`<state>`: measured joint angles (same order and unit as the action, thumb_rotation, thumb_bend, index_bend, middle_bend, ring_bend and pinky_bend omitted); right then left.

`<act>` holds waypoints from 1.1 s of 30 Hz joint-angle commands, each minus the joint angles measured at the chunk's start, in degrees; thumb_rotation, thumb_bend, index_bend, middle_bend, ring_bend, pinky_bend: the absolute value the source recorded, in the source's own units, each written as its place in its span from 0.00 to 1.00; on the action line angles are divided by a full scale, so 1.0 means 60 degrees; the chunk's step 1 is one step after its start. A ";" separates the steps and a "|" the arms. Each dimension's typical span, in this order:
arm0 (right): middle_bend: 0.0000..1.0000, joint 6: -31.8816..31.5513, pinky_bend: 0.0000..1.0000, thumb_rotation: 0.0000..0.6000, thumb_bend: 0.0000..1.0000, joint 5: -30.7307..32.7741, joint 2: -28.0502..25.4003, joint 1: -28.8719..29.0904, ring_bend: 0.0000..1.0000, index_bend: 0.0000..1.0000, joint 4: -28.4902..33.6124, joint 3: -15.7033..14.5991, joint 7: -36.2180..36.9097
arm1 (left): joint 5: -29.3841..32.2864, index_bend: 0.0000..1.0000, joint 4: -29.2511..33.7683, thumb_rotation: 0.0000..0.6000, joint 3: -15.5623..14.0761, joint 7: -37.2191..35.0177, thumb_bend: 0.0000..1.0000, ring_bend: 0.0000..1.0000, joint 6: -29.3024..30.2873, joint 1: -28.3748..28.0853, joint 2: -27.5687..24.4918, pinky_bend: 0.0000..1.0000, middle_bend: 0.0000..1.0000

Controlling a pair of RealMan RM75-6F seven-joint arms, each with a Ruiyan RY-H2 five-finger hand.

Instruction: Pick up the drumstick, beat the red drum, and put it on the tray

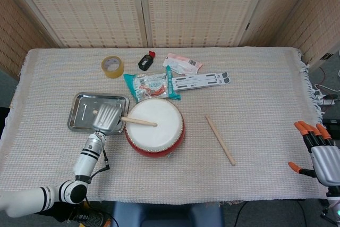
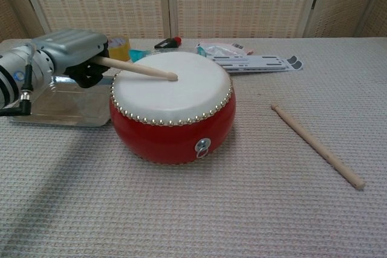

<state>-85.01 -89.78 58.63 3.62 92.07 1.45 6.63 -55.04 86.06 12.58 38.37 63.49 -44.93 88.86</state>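
The red drum (image 1: 154, 127) (image 2: 172, 107) with a white skin stands at the table's middle left. My left hand (image 1: 106, 118) (image 2: 75, 55) grips a wooden drumstick (image 1: 139, 122) (image 2: 135, 69) just left of the drum, and the stick's tip rests on the drum skin. The metal tray (image 1: 85, 109) (image 2: 42, 108) lies left of the drum, partly under my left hand. A second drumstick (image 1: 220, 140) (image 2: 317, 145) lies loose on the cloth to the drum's right. My right hand (image 1: 317, 152) hangs at the table's right edge, fingers apart, holding nothing.
Behind the drum lie a snack packet (image 1: 151, 85), a tape roll (image 1: 112, 66), a small black bottle (image 1: 145, 60), a pink packet (image 1: 183, 64) and a white folded stand (image 1: 201, 80). The woven cloth (image 1: 255, 104) covers the whole table.
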 commanded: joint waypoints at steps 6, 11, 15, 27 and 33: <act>0.05 -0.0032 0.00 1.00 0.00 0.0004 0.0033 -0.0014 0.00 0.07 -0.0049 0.0007 0.0040 | -0.0600 1.00 0.0662 1.00 0.0495 -0.2181 0.82 1.00 0.0465 0.0351 -0.0283 1.00 1.00; 0.05 0.0037 0.00 1.00 0.00 0.0032 0.0061 0.0015 0.00 0.07 -0.0099 0.0006 0.0090 | -0.0596 1.00 0.0074 1.00 0.0011 -0.0944 0.82 1.00 0.0215 0.0139 -0.0279 1.00 1.00; 0.05 0.0071 0.00 1.00 0.00 0.0060 0.0066 0.0023 0.00 0.07 -0.0128 0.0006 0.0117 | 0.0154 1.00 0.0037 1.00 -0.0268 0.0170 0.82 1.00 -0.0252 -0.0049 -0.0247 1.00 1.00; 0.05 0.0039 0.00 1.00 0.00 0.0092 0.0082 0.0037 0.00 0.07 -0.0174 0.0052 0.0144 | -0.0925 1.00 0.0701 1.00 0.0395 -0.1925 0.81 1.00 0.0701 0.0334 -0.0450 1.00 1.00; 0.05 0.0139 0.00 1.00 0.00 0.0175 0.0125 0.0070 0.00 0.07 -0.0250 0.0065 0.0185 | -0.0675 1.00 0.0292 1.00 -0.0020 -0.1045 0.81 1.00 0.0223 0.0151 -0.0381 1.00 1.00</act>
<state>-84.19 -88.75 59.36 4.02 90.59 1.83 7.72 -60.09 89.21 13.72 28.39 65.85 -43.58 86.33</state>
